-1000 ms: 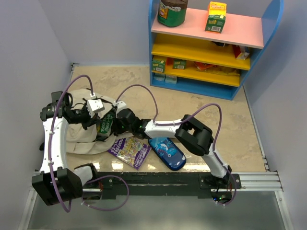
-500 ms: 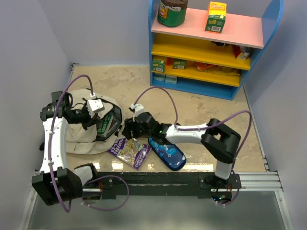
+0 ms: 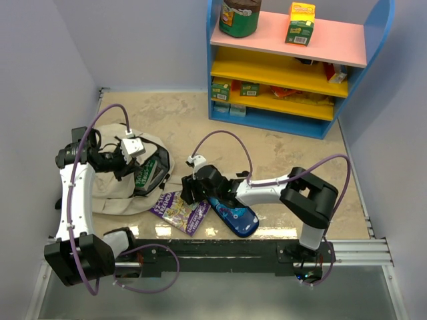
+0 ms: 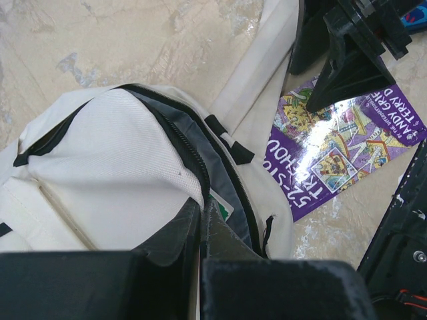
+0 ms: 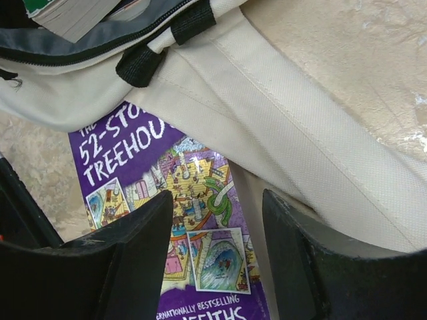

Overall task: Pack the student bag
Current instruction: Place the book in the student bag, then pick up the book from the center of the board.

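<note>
The student bag (image 3: 113, 190) lies at the left, a beige canvas backpack with its zip mouth open toward the right. A green book (image 3: 148, 175) sits inside the mouth, and its page edges (image 5: 70, 15) show in the right wrist view. My left gripper (image 4: 202, 212) is shut on the upper rim of the bag's opening (image 4: 190, 143) and holds it up. My right gripper (image 5: 217, 210) is open, just outside the bag and low over a purple paperback (image 3: 180, 211), with nothing between its fingers. A flat beige strap (image 5: 300, 140) crosses beside the paperback.
A blue zip pencil case (image 3: 233, 213) lies right of the paperback, under the right forearm. A coloured shelf unit (image 3: 293, 67) with a jar and cartons stands at the back right. Walls close the left and right sides, and a black rail (image 3: 220, 253) runs along the near edge.
My right gripper has moved away from the green book in the bag, opened, and drawn back right and nearer, over the purple paperback. The left gripper has kept its hold.
</note>
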### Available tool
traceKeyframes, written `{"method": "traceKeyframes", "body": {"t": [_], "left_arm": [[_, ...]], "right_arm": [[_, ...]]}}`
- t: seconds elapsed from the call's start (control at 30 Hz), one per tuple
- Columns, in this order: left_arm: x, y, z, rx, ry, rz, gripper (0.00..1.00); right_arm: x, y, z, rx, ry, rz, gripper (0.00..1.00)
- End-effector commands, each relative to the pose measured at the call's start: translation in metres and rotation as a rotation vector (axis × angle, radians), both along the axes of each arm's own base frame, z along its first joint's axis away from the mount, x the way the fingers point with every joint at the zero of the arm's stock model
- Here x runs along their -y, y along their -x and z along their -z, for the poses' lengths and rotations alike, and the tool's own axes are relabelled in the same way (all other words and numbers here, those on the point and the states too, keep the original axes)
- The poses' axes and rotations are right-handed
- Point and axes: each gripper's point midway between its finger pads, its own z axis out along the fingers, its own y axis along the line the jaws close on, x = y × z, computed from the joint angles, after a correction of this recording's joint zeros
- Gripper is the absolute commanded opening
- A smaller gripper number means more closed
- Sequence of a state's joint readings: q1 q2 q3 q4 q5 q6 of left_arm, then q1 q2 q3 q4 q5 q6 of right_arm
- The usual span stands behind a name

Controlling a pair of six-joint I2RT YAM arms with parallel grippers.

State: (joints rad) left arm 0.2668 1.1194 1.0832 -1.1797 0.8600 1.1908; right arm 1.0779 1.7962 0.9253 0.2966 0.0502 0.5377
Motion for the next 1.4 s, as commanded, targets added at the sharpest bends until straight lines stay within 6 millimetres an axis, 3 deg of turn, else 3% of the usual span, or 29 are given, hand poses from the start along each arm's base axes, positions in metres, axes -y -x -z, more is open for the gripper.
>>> {"method": "traceKeyframes", "body": {"t": [0.0,0.27,0.3,0.4,0.5,0.53,0.6,0.73,0.83,0.87,0.97,1.0,1.07,1.1,1.13,1.2,1.23,1.33,1.37], "left_arm": [[0.012,-0.001,-0.018,0.046,0.050,0.041,0.00],[0.012,-0.005,-0.018,0.044,0.060,0.040,0.00],[0.012,-0.005,-0.020,0.049,0.058,0.041,0.00],[0.011,-0.004,-0.019,0.048,0.051,0.038,0.00],[0.010,-0.003,-0.017,0.044,0.045,0.035,0.00],[0.009,-0.003,-0.016,0.043,0.041,0.033,0.00],[0.009,-0.003,-0.016,0.045,0.040,0.033,0.00],[0.008,-0.004,-0.015,0.048,0.035,0.031,0.00],[0.007,-0.006,-0.013,0.045,0.032,0.021,0.00],[0.007,-0.006,-0.013,0.047,0.033,0.023,0.00],[0.006,-0.008,-0.012,0.043,0.031,0.017,0.00],[0.006,-0.009,-0.012,0.043,0.032,0.016,0.00],[0.006,-0.010,-0.014,0.047,0.036,0.012,0.00],[0.006,-0.011,-0.015,0.053,0.035,0.015,0.00],[0.006,-0.011,-0.016,0.050,0.041,0.011,0.00],[0.007,-0.012,-0.016,0.050,0.042,0.012,0.00],[0.006,-0.011,-0.015,0.050,0.043,0.009,0.00],[0.008,-0.010,-0.015,0.046,0.050,0.009,0.00],[0.008,-0.010,-0.016,0.046,0.053,0.008,0.00]], "right_arm": [[-0.001,0.006,-0.001,0.035,0.016,-0.015,0.59],[-0.009,0.037,0.035,0.047,0.135,-0.078,0.58],[-0.006,0.037,0.049,0.058,0.187,-0.060,0.57],[-0.005,0.041,0.066,0.072,0.272,-0.052,0.49],[0.004,0.046,0.085,0.075,0.334,-0.034,0.30],[0.006,0.047,0.089,0.074,0.343,-0.031,0.15],[0.012,0.052,0.093,0.070,0.343,-0.032,0.00],[0.015,0.059,0.085,0.055,0.304,-0.040,0.00],[0.011,0.068,0.059,0.040,0.210,-0.067,0.00],[0.005,0.070,0.030,0.057,0.127,-0.084,0.00],[-0.001,0.087,-0.022,0.075,-0.036,-0.180,0.00],[-0.002,0.089,-0.055,0.101,-0.109,-0.193,0.00],[0.003,0.091,-0.079,0.132,-0.131,-0.214,0.00],[0.006,0.092,-0.109,0.165,-0.187,-0.217,0.00],[0.008,0.093,-0.123,0.180,-0.209,-0.222,0.00],[0.016,0.088,-0.151,0.215,-0.258,-0.186,0.00],[0.024,0.083,-0.174,0.245,-0.300,-0.156,0.00],[0.039,0.054,-0.201,0.275,-0.341,-0.059,0.00],[0.046,0.034,-0.207,0.275,-0.359,-0.016,0.00]]}}
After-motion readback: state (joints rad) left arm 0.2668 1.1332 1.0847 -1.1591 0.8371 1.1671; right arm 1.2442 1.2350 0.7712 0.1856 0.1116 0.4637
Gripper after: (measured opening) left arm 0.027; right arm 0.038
